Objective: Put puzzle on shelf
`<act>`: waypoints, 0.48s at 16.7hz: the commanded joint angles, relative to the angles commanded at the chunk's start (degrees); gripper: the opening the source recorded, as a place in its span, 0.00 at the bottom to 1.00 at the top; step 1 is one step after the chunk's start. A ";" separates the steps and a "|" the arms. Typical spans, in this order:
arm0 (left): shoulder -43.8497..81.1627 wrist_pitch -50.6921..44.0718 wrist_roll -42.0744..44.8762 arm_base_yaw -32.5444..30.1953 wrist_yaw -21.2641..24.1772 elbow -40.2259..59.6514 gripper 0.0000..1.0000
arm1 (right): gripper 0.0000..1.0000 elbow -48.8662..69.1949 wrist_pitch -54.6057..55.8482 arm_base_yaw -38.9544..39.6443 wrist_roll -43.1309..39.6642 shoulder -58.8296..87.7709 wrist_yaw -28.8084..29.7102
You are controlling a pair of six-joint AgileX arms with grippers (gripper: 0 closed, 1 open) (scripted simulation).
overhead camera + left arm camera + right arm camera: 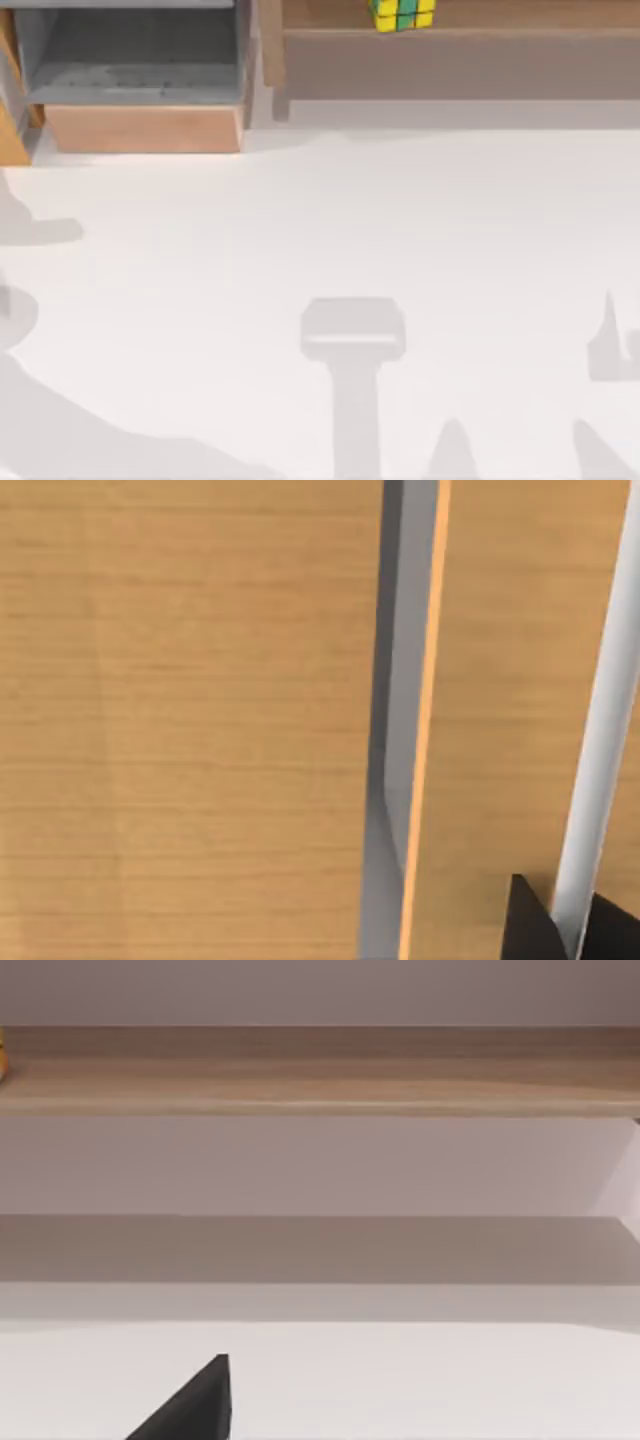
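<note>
Puzzle [402,14] sits on shelf [460,62], top right of white surface [320,260]; both claws' openness: cannot tell.

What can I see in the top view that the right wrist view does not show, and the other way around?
Top view alone: most of the puzzle resting on the shelf, the grey-lined wooden-fronted box at the table's left, and arm shadows on the white table.

Right wrist view alone: a dark tip of the right tool low over the table, and the shelf's front edge seen from the side.

Both share the shelf and the white table.
</note>
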 joint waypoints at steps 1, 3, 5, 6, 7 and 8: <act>0.94 -0.98 0.00 -0.44 -0.38 1.28 0.00 | 1.00 0.00 0.00 0.00 0.00 0.00 0.00; 2.62 -2.77 -0.06 -1.15 -1.30 5.67 0.00 | 1.00 0.00 0.00 0.00 0.00 0.00 0.00; 4.08 -4.66 -0.12 -1.73 -2.27 11.08 0.00 | 1.00 0.00 0.00 0.00 0.00 0.00 0.00; 4.97 -5.95 -0.12 -2.18 -2.66 13.03 0.00 | 1.00 0.00 0.00 0.00 0.00 0.00 0.00; 5.86 -7.00 -0.18 -2.72 -3.13 14.35 0.00 | 1.00 0.00 0.00 0.00 0.00 0.00 0.00; 6.46 -7.63 -0.29 -3.23 -3.49 15.08 0.00 | 1.00 0.00 0.00 0.00 0.00 0.00 0.00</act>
